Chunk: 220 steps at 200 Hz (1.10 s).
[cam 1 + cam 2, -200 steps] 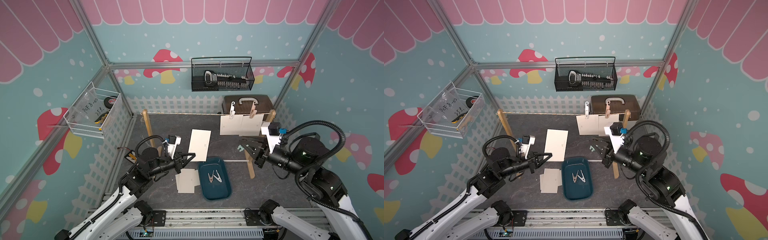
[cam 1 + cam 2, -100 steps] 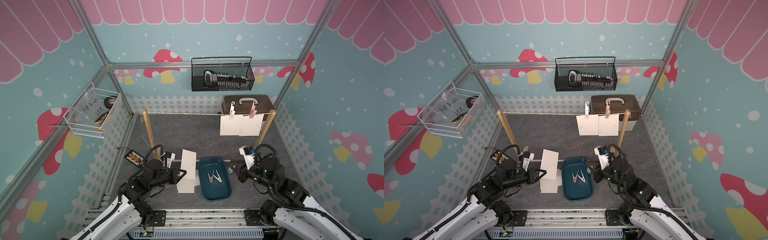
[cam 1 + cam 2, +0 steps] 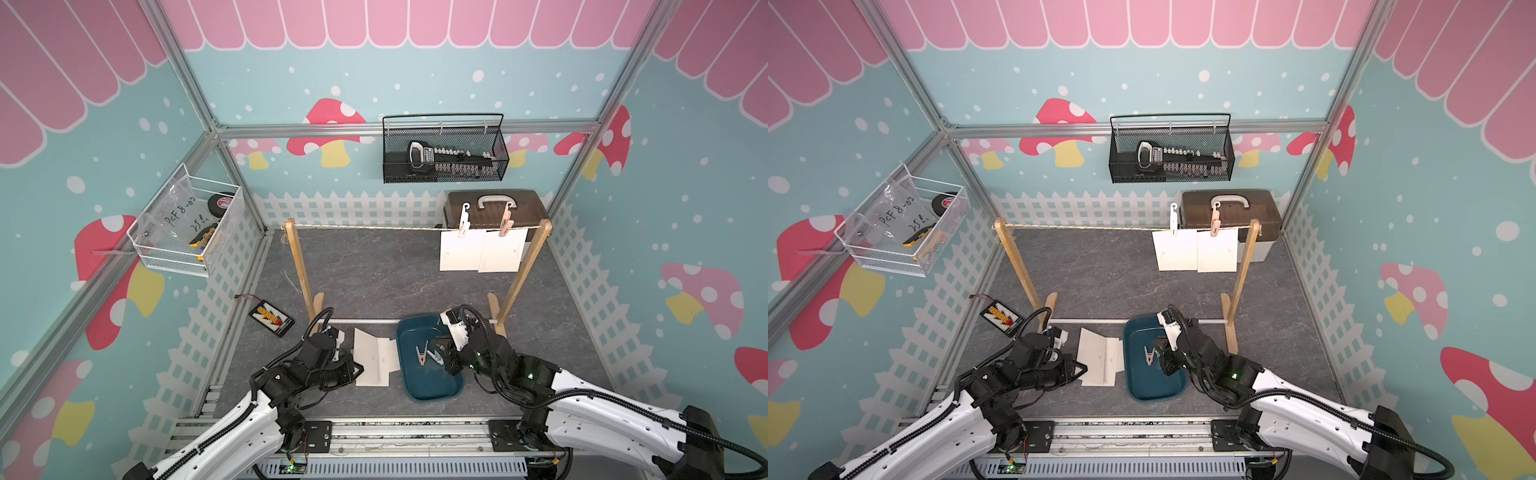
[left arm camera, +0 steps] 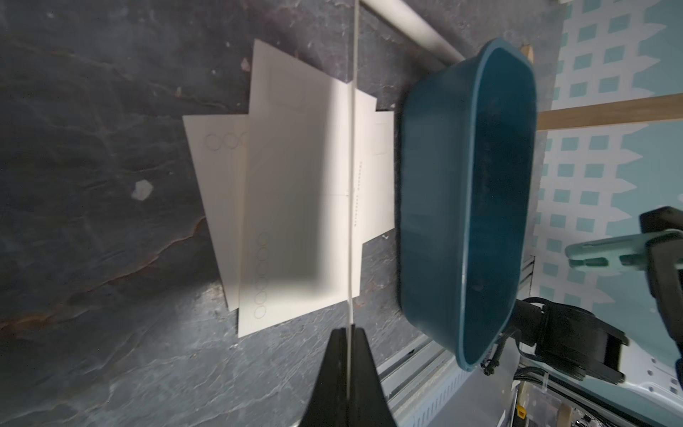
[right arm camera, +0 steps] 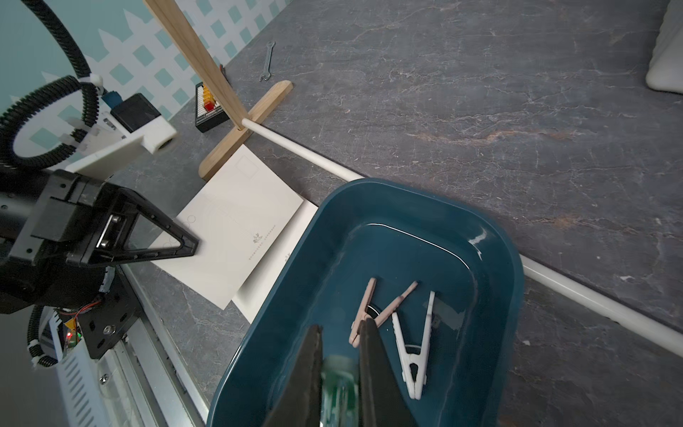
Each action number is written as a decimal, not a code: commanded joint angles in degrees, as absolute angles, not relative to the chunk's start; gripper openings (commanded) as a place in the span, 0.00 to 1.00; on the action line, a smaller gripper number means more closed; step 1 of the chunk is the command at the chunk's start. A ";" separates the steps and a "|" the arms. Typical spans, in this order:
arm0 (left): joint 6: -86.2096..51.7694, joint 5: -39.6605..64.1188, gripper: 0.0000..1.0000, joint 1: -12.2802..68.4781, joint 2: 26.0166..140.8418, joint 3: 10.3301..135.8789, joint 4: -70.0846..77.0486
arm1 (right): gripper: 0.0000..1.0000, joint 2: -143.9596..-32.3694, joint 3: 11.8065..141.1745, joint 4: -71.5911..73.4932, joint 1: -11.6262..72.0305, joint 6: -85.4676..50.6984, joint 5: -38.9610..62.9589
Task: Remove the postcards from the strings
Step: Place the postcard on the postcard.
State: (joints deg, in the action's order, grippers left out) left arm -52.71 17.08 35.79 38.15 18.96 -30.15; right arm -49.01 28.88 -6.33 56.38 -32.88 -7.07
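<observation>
2 postcards (image 3: 461, 251) hang clipped at the right end of the string (image 3: 365, 227). The left fingers (image 4: 332, 377) are pinched shut on the edge of another postcard (image 5: 236, 229), low over a pile (image 4: 288, 222) of loose postcards on the worktop (image 3: 374, 270) beside the blue tray (image 5: 425, 222). The right fingers (image 5: 308, 369) are clamped on a green clothespin (image 4: 606, 255) above that tray, where 2 more clothespins (image 5: 412, 355) lie.

Clear bag (image 3: 166, 216), wire basket (image 3: 226, 220), left wall: handwritten "PCF8-0…", "25…". Print on postcards (image 5: 255, 236): too small to read.
</observation>
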 commanded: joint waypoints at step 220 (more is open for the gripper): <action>-49.66 0.06 0.60 36.96 40.95 17.91 -33.67 | 0.04 -70.13 26.10 11.42 56.95 -39.44 -6.73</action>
